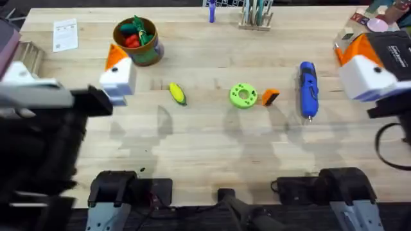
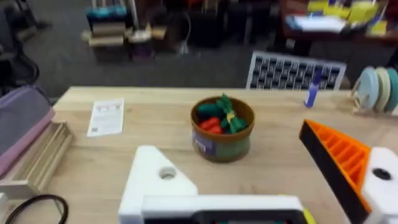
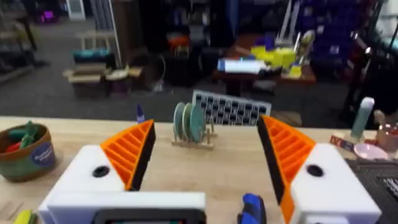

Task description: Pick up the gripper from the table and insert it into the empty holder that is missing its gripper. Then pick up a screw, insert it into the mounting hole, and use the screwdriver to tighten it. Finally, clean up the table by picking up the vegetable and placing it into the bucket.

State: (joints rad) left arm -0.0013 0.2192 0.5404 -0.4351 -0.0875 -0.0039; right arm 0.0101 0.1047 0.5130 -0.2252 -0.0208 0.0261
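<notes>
Left hand [image 1: 115,74] spread, one finger bare white; right hand [image 1: 359,64] spread. Orange wedge gripper [image 1: 271,97] on table [image 1: 205,147], well apart, between both.

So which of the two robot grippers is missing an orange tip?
The left gripper: one finger is bare white. The right gripper has orange on both.
</notes>
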